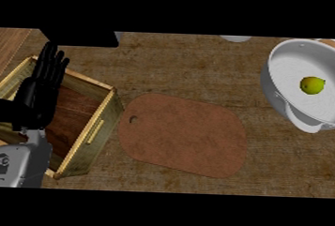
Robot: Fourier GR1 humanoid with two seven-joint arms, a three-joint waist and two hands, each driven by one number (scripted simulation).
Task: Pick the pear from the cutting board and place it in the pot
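A yellow-green pear [312, 85] lies inside the white pot [286, 62] at the far right of the counter. Nothing lies on the brown cutting board [183, 134] in the middle. My left hand [41, 84] shows at the left, over the wooden crate, fingers straight and pointing up, holding nothing. My right hand does not show.
A wooden crate [93, 131] with a dark floor stands at the left, beside the cutting board. A dark object [79, 37] sits at the top left and a pale round thing [235, 38] peeks in at the top edge.
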